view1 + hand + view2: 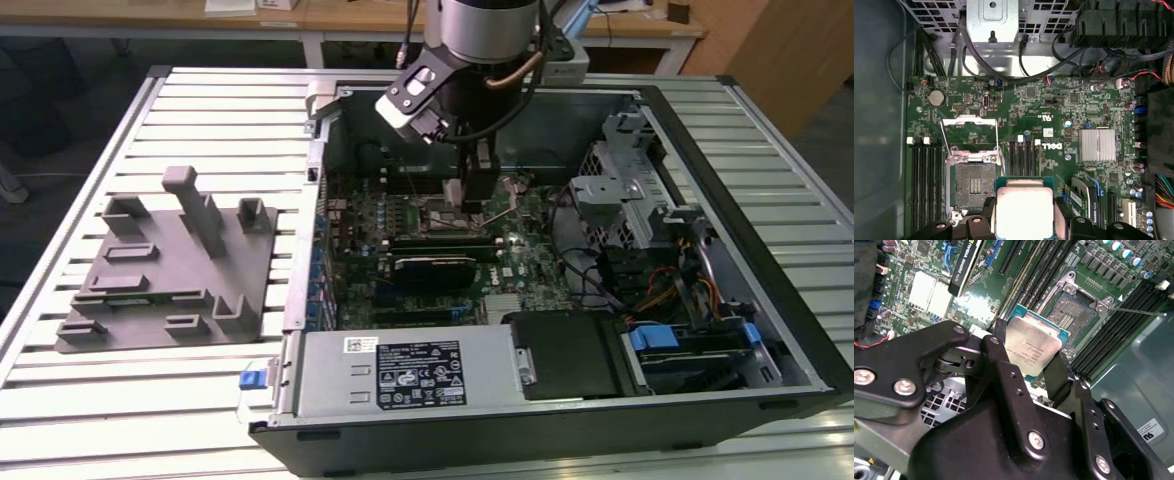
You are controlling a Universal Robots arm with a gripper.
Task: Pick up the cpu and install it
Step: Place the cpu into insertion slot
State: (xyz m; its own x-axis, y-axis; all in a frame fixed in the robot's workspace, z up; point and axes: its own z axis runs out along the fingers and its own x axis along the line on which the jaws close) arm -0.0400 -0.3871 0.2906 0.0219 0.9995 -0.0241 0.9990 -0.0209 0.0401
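Observation:
The cpu [1031, 347], a small square chip with a silvery top on a green-edged base, sits between my gripper's [1030, 354] two black fingers [1001, 340], which are shut on its opposite edges. In the first wrist view the cpu [1023, 207] hangs above the motherboard, just beside the open socket [973, 185], whose metal load plate [971, 132] is flipped up. In the second wrist view the socket [1071, 315] lies just past the chip, its thin lever [1139, 311] swung out. In the exterior view my gripper [467, 200] reaches down into the open computer case over the socket area.
A grey fixture [167, 270] stands on the slatted table at the exterior view's left. Inside the case are a black card [434, 268], memory slots [924, 185], a heatsink [1097, 145], a drive cage [627, 170], cables [661, 290] and the power supply [400, 375].

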